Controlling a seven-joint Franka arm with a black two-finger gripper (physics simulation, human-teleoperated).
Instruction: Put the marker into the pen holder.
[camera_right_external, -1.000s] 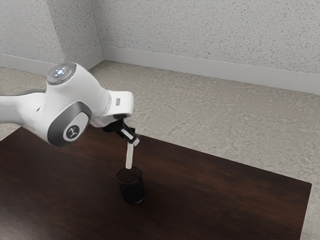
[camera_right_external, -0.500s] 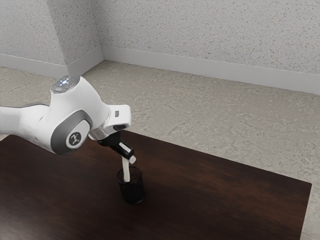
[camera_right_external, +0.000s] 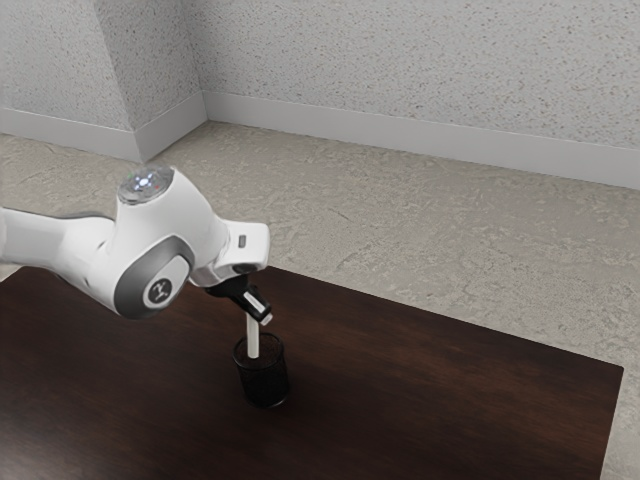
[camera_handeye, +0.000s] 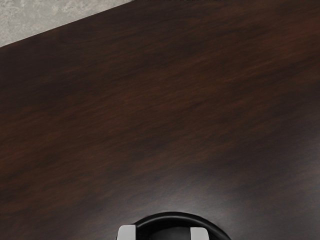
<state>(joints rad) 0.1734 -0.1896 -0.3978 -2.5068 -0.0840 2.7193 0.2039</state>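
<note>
Standing nearly upright, the pale marker (camera_right_external: 252, 338) has its lower end within the round mouth of the black pen holder (camera_right_external: 264, 386), which rests on the dark wooden table (camera_right_external: 450, 400). The two-finger gripper (camera_right_external: 265, 317) hangs tilted above the holder, close beside the marker's upper part. Wrist view: the light-grey fingertips (camera_handeye: 199, 234) stand apart, the holder's curved rim lying beyond them.

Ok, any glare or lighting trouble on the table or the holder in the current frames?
Exterior view: faint sheen on the table at its lower left; the black pen holder is low in contrast against the dark wood, while the pale marker stands out. Wrist view: soft, pale glare on the wood, at the lower right.
</note>
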